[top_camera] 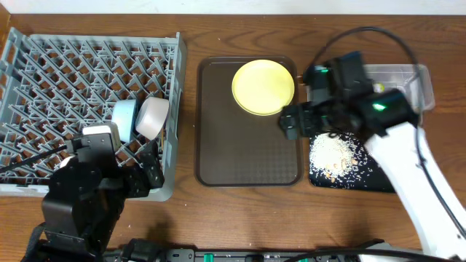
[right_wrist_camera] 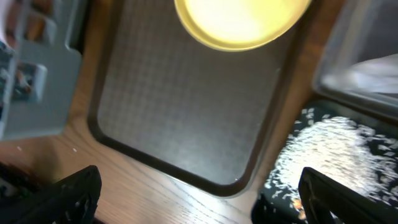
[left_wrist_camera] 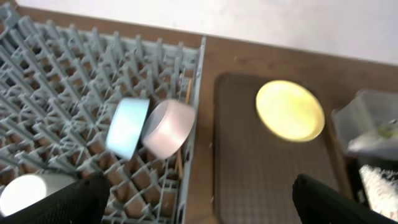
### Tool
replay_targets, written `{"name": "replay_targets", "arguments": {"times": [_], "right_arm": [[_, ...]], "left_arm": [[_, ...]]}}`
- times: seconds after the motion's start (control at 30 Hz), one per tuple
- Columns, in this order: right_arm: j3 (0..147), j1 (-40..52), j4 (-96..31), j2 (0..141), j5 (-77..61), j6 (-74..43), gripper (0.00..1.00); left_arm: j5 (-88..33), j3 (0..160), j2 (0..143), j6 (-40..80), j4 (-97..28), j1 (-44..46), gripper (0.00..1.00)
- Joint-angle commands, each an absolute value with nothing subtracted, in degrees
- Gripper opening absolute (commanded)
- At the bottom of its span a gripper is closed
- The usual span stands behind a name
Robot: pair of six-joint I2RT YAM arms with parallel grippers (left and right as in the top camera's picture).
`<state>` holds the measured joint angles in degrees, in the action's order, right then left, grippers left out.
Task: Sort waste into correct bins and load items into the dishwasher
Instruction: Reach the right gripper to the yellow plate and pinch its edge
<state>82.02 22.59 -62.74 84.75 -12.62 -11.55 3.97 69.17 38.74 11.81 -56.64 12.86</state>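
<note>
yellow plate [top_camera: 263,87] on brown tray [top_camera: 247,156], blue bowl [top_camera: 124,120] and white bowl [top_camera: 153,116] in grey rack [top_camera: 58,65], rice crumbs [top_camera: 335,154] on black tray [top_camera: 324,182], left pincer [left_wrist_camera: 199,205] apart, empty, right pincer [right_wrist_camera: 202,199] apart, empty

No lettering or numbers can be read; blurred wrist views might hide small print

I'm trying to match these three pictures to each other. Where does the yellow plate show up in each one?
Overhead: the yellow plate is at top centre, in the top right corner of the brown tray.
Left wrist: upper right, at the tray's far end.
Right wrist: at the top edge, partly cut off, with the tray below it.
Shared landmark: the brown tray under the plate shows in all three views.
</note>
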Motion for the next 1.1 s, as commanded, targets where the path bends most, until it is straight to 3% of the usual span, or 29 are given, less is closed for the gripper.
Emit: {"name": "replay_targets", "arguments": {"times": [0.0,0.47,0.67,0.9,1.07], "right_arm": [[82.76,24.14,-62.37,86.24,-12.08,-12.21,0.99],[82.78,24.77,-54.72,78.85,-11.88,-10.24,0.99],[82.78,26.52,-54.24,83.88,-10.5,-7.6,0.99],[82.78,27.55,-44.93,93.76,-9.69,-5.41,0.99],[82.78,28.18,-41.89,99.26,-7.44,-12.43,0.86]], "left_arm": [[2.11,69.89,38.96,12.75,-56.53,12.95,0.97],[1.65,69.89,38.85,11.68,-59.18,12.95,0.99],[1.08,69.87,41.71,14.04,-57.08,12.95,0.99],[-3.25,69.87,46.74,13.65,-56.21,12.95,0.99],[-3.7,69.87,49.45,13.63,-55.4,12.95,0.99]]}}
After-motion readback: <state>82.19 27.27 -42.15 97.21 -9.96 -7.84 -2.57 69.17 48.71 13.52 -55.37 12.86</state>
